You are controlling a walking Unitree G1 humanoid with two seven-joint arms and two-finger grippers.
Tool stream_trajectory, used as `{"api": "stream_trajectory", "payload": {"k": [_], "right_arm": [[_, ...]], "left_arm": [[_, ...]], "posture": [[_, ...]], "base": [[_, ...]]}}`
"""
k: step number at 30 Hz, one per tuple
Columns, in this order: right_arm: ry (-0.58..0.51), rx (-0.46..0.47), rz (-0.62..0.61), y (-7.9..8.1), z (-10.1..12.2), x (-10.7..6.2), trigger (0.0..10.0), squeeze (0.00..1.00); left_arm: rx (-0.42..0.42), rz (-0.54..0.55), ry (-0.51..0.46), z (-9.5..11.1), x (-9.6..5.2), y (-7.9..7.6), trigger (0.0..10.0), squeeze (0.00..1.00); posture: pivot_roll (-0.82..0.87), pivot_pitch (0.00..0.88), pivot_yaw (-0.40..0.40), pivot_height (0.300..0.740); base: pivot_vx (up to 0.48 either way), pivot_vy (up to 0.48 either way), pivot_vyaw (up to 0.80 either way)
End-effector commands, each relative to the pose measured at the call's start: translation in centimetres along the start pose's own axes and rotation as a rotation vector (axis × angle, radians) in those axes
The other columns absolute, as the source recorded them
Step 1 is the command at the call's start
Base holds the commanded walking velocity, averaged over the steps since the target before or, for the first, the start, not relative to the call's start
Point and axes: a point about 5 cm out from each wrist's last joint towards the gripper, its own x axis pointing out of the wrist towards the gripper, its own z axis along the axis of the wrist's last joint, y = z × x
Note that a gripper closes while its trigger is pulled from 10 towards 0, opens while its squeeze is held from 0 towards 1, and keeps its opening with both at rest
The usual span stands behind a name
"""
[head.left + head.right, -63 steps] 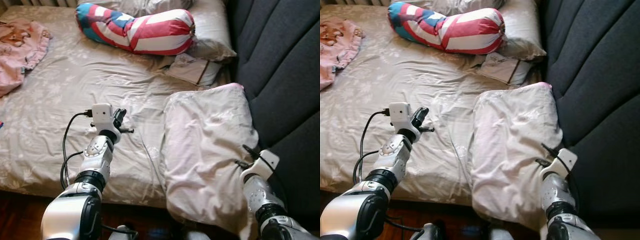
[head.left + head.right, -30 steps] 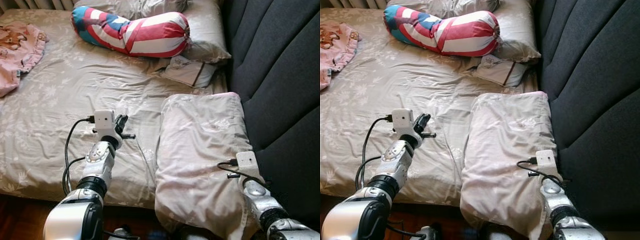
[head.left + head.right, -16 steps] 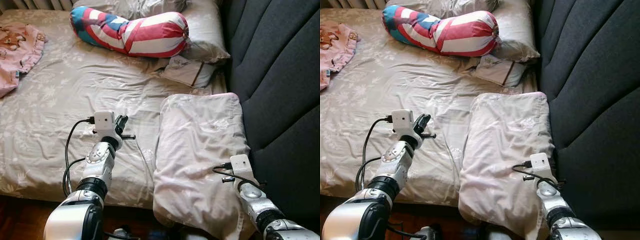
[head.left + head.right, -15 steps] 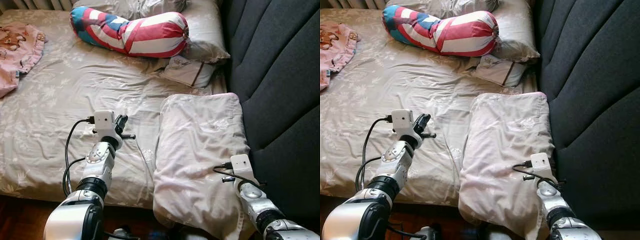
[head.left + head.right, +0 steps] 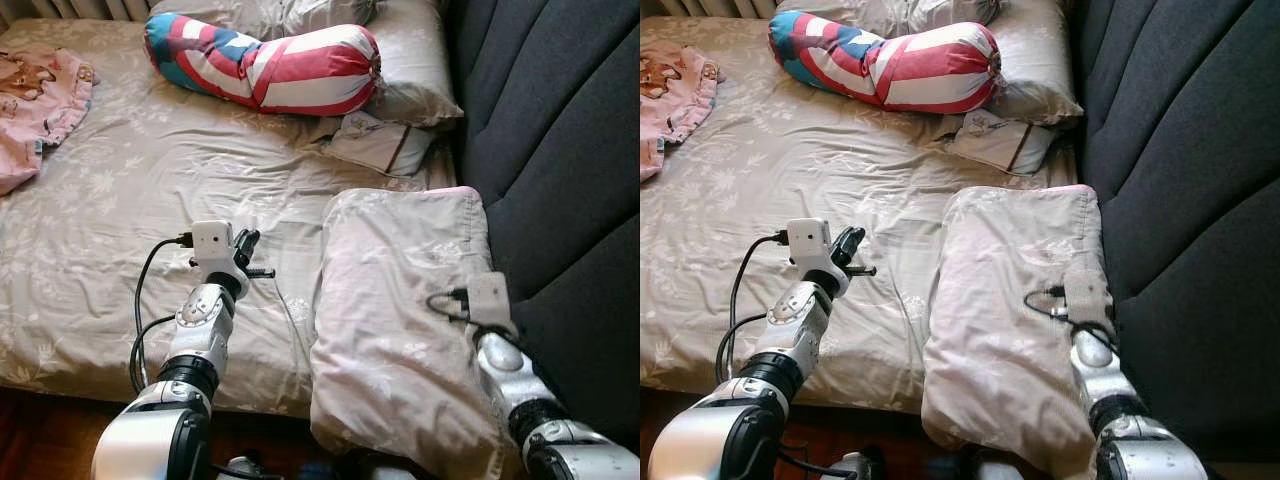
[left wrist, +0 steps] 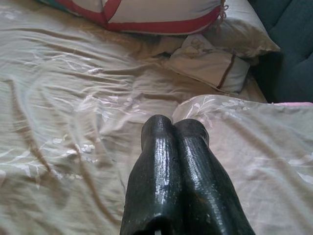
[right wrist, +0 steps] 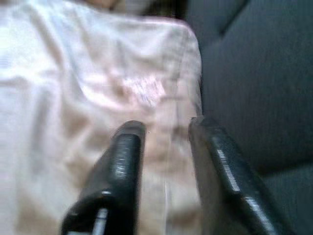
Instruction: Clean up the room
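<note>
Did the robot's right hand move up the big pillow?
Yes. The right gripper has slid further up the pale pillow, toward its top edge beside the dark headboard.

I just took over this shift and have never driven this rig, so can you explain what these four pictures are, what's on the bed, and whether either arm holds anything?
The two wide pictures come from the humanoid's head camera, looking down at a bed beside a dark padded headboard. The other two come from cameras on its wrists, looking along each gripper's black fingers.

On the bed lie a large pale pillow at the near edge, a red, white and blue striped bolster at the far end, a small folded cloth below it, and a pink garment at the far left.

The left gripper hovers over the sheet, fingers pressed together, holding nothing. The right gripper is over the pale pillow's edge next to the headboard, fingers apart, nothing gripped.
</note>
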Motion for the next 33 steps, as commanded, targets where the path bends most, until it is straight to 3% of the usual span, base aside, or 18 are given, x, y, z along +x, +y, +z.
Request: {"api": "stream_trajectory", "payload": {"k": [1,2,4,5,6,10,11,13,18,25,27,33], "right_arm": [[0.005,0.029,0.030,0.4,-0.6,-0.3,10.0,1.00],[-0.040,0.032,0.089,1.3,-0.2,-0.5,10.0,1.00],[-0.047,0.007,0.092,1.6,-0.3,-0.6,10.0,1.00],[-0.010,-0.014,0.063,1.4,-1.1,-0.8,10.0,0.22],[0.030,-0.013,0.042,1.1,-1.7,-0.9,10.0,0.00],[0.134,-0.002,-0.023,0.1,-3.4,-1.2,10.0,0.00],[0.144,0.066,-0.046,-0.2,-3.6,-1.3,10.0,0.00],[0.168,0.105,-0.069,-0.5,-4.1,-1.5,10.0,0.00],[0.322,0.313,-0.147,-1.1,-6.8,-2.6,10.0,0.00],[0.419,0.308,-0.120,0.0,-8.9,-3.9,10.0,0.00],[0.494,0.363,-0.086,0.8,-10.0,-4.7,10.0,0.00],[0.609,0.335,-0.021,2.0,-12.6,-6.9,10.0,0.00]], "left_arm": [[-0.003,0.005,0.034,-1.0,-0.5,0.1,10.0,0.00],[-0.001,0.005,0.042,-1.3,-0.8,0.2,10.0,0.00],[0.000,0.007,0.046,-1.6,-1.0,0.2,10.0,0.00],[0.000,0.010,0.050,-1.8,-1.1,0.3,10.0,0.00],[-0.001,0.012,0.052,-1.9,-1.3,0.4,10.0,0.00],[0.001,0.022,0.062,-2.3,-1.7,0.8,10.0,0.00],[0.004,0.024,0.067,-2.5,-1.9,1.0,10.0,0.00],[0.008,0.026,0.070,-2.6,-2.0,1.1,10.0,0.00],[0.017,0.031,0.063,-2.6,-2.6,1.7,10.0,0.00],[0.046,0.025,0.078,-2.8,-3.3,2.5,10.0,0.00],[0.048,0.020,0.078,-2.8,-3.3,2.3,10.0,0.00],[0.054,-0.001,0.070,-2.3,-3.5,1.9,10.0,0.00]], "posture": [[-0.16,0.182,-0.029,0.740],[-0.16,0.179,-0.031,0.740],[-0.16,0.179,-0.032,0.740],[-0.16,0.178,-0.033,0.740],[-0.16,0.177,-0.034,0.740],[-0.15,0.172,-0.036,0.740],[-0.15,0.170,-0.037,0.740],[-0.14,0.168,-0.036,0.740],[-0.11,0.178,-0.028,0.740],[-0.09,0.205,0.000,0.740],[-0.09,0.206,0.002,0.740],[-0.05,0.212,0.012,0.740]], "base": [[0.000,0.000,0.00],[0.000,0.000,0.00],[0.000,0.000,0.00],[0.000,0.000,0.00],[0.000,0.000,0.00],[0.000,0.000,0.00],[0.000,0.000,0.00],[0.000,0.000,0.00],[0.000,0.000,0.00],[0.000,0.000,0.00],[0.000,0.000,0.00],[0.000,0.000,0.00]]}}
